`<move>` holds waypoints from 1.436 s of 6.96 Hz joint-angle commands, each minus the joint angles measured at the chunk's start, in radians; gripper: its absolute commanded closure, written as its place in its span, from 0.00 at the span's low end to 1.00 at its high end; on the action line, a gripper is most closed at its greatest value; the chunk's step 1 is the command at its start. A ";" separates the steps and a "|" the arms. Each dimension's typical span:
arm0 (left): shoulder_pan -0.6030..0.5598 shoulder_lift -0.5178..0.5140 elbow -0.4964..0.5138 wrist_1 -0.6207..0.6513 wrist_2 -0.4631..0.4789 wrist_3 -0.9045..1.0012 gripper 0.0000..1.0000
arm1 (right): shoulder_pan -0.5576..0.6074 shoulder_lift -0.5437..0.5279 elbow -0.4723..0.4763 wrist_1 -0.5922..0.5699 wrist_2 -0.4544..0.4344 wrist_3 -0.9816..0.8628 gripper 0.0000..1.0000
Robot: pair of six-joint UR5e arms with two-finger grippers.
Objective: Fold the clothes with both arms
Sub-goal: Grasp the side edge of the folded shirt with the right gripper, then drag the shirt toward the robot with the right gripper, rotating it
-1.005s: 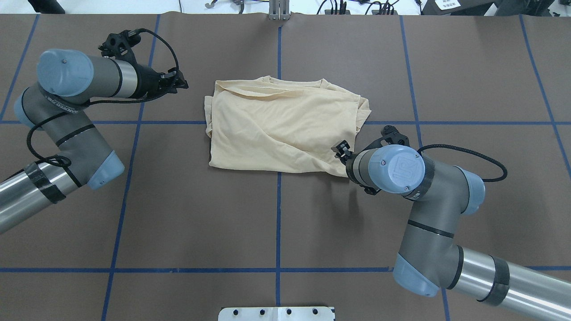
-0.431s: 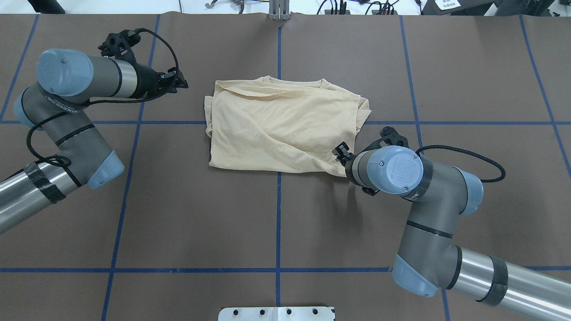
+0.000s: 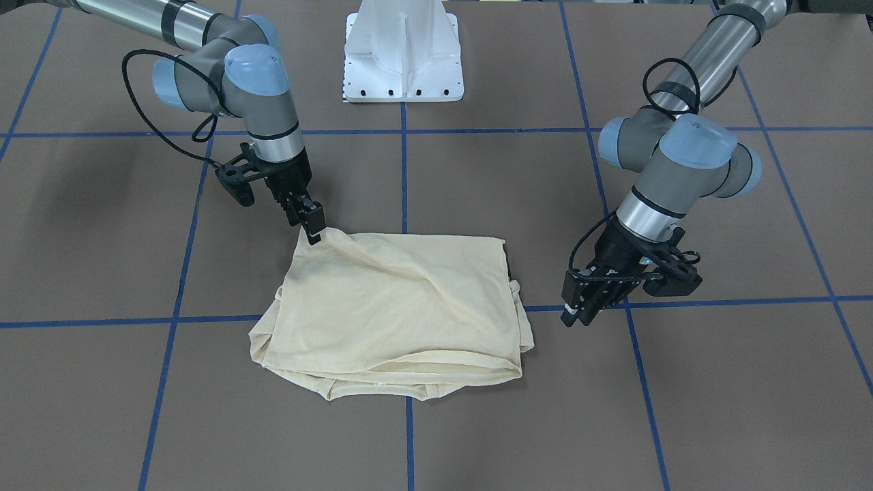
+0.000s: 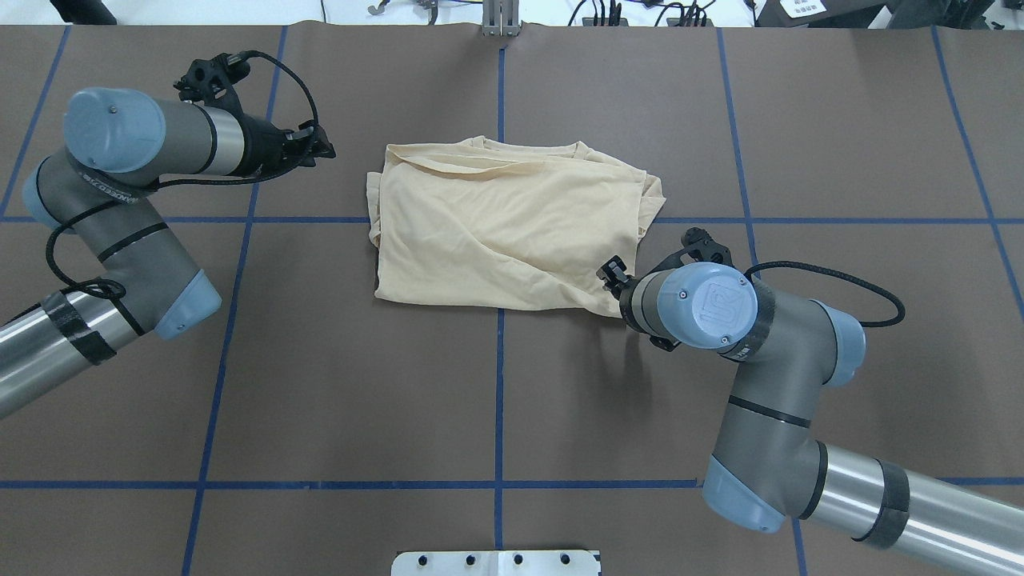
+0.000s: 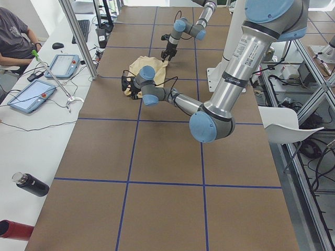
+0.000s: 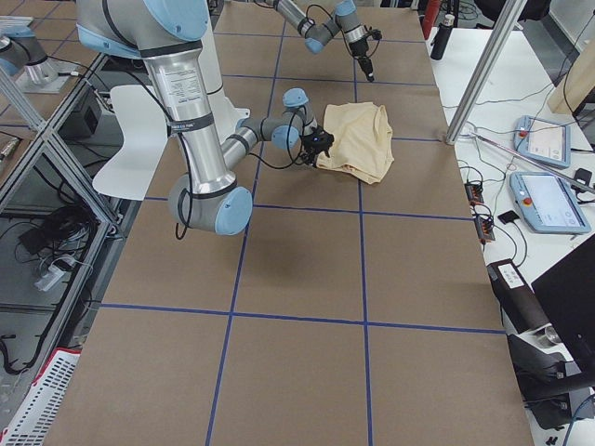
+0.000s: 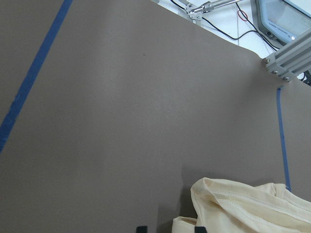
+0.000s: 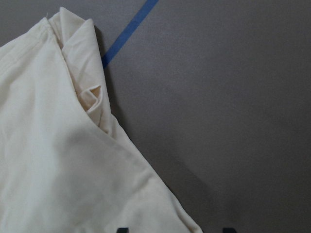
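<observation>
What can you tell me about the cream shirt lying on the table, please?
The shirt is pale cream-yellow, thin, soft-looking fabric, folded into a rough rectangle and lying flat on the brown table. Hemmed, layered edges show along its far side, and shallow creases cross the top. No print shows. The right gripper stands at its near right corner; the left gripper hangs apart from it.

Cream shirt [image 8: 53,160] lying folded at left on brown table [image 8: 233,121], its near corner resting between black fingertips [image 8: 122,230], blue line [image 8: 127,31] running beyond.
</observation>
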 commanded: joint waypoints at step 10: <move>-0.005 0.003 -0.041 -0.003 -0.112 -0.009 0.57 | -0.315 -0.121 0.498 -0.439 -0.011 0.086 1.00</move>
